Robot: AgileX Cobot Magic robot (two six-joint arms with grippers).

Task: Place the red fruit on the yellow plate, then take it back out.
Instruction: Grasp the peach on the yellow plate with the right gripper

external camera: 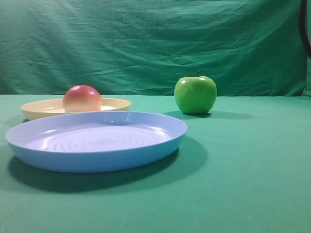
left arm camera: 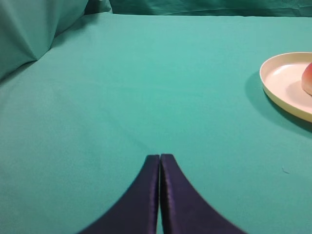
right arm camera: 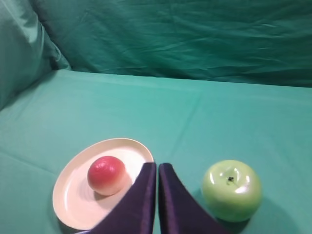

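Red fruit [right arm camera: 106, 175] sits inside the yellow plate [right arm camera: 73, 204], resting on the plate's flat floor a little off-centre toward the far rim, so the first half of the task looks done and taking it back out is what remains. Neither arm touches it. The left gripper [left arm camera: 160, 163] hangs over bare green cloth, its two dark fingers pressed together and holding nothing, with the plate well off to its right. The right gripper [right arm camera: 157, 170] is likewise closed and empty, poised above the gap between the plate and the green apple [right arm camera: 232, 189]. The apple stands on the desk [external camera: 252, 165] apart from the plate, and the blue plate [external camera: 97, 141] lies nearer the camera, unused. Either gripper would have to open before reaching for the fruit.
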